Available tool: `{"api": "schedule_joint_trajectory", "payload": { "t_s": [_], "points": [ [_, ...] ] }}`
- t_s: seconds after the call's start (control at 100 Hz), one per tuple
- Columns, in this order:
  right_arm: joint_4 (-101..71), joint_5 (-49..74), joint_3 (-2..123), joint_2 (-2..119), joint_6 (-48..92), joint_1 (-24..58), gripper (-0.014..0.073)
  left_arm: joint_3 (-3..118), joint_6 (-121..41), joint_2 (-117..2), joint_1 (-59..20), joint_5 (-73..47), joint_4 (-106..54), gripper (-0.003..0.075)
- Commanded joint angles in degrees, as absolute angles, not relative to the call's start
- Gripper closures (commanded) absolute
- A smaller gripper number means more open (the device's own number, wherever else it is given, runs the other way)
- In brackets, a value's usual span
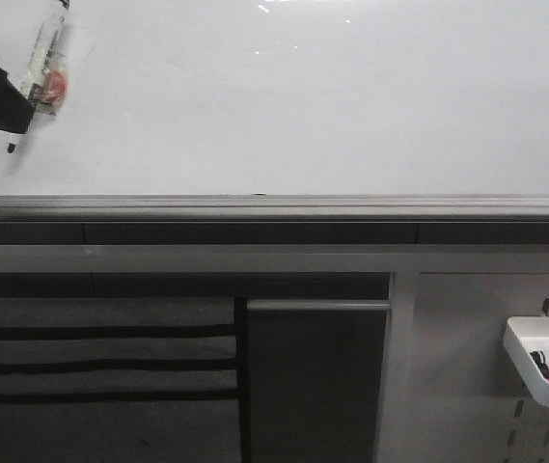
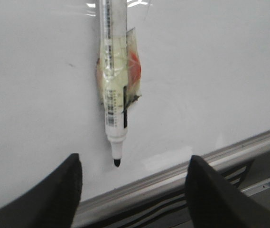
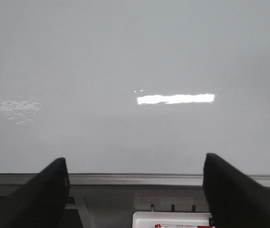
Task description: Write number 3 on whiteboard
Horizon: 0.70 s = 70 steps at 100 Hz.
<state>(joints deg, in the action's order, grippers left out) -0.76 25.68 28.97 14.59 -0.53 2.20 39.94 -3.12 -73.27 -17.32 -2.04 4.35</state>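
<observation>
The whiteboard [image 1: 303, 96] is a large glossy white board that fills the upper part of the front view. No number 3 shows on it. A white marker [image 1: 42, 63] with a bare black tip pointing down sits against the board at the far upper left, wrapped in clear tape with a red patch. My left gripper [image 1: 4, 101] is beside it, a black shape at the left edge. In the left wrist view the marker [image 2: 115, 90] lies beyond my open left gripper [image 2: 135, 161], untouched by the fingers. My right gripper [image 3: 135, 161] is open and empty, facing the bare whiteboard [image 3: 135, 57].
A grey metal rail [image 1: 274, 207] runs along the board's lower edge. Below it are a dark panel [image 1: 317, 386], and a grey pegboard [image 1: 457, 386] at the lower right that carries a white tray [image 1: 544, 362] holding markers. The tray also shows in the right wrist view [image 3: 172, 219].
</observation>
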Motion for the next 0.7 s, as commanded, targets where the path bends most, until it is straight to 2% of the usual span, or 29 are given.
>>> {"api": "schedule_joint_trajectory", "payload": {
  "t_s": [0.0,0.23,0.69],
  "points": [
    [-0.7,21.7,31.0,15.6,0.0,1.9,0.0067,43.6,-3.2,-75.2,-17.6,3.0,4.6,0.0402],
    [-0.7,21.7,31.0,15.6,0.0,1.9,0.0067,47.3,-3.2,-80.9,-17.6,3.5,5.8,0.051],
    [-0.7,21.7,31.0,15.6,0.0,1.9,0.0067,48.8,-3.2,-83.3,-17.6,6.4,5.8,0.0526]
  ]
}}
